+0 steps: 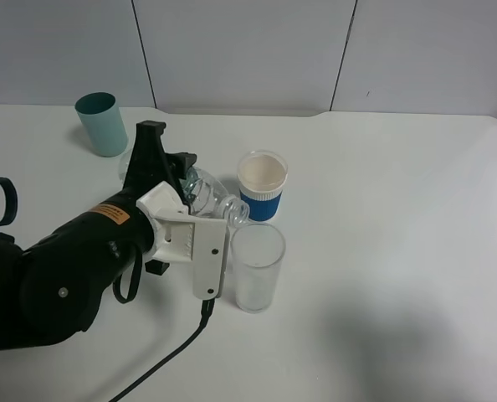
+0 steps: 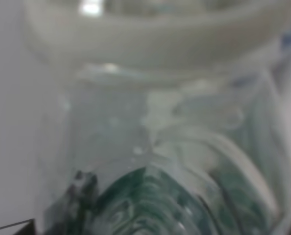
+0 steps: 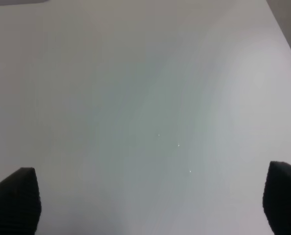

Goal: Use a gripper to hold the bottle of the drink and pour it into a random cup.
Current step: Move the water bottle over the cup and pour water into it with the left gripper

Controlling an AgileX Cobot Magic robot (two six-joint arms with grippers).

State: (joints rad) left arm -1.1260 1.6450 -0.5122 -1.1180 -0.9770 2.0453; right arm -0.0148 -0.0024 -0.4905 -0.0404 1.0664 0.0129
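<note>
My left gripper (image 1: 184,198), bulky and black with a white jaw piece and an orange label, is shut on the clear bottle (image 1: 205,194). The bottle is tipped on its side, with its open neck pointing right and down at the left rim of the tall clear glass (image 1: 257,270). In the left wrist view the bottle (image 2: 155,161) fills the picture, blurred, with its green label at the bottom. I cannot tell whether liquid is flowing. My right gripper (image 3: 148,203) is open and empty over bare table; it is out of the exterior high view.
A white paper cup with a blue sleeve (image 1: 262,186) stands just behind the glass, close to the bottle's neck. A teal tumbler (image 1: 102,124) stands at the back left. A black cable (image 1: 169,356) trails from the gripper toward the white table's (image 1: 399,251) front edge.
</note>
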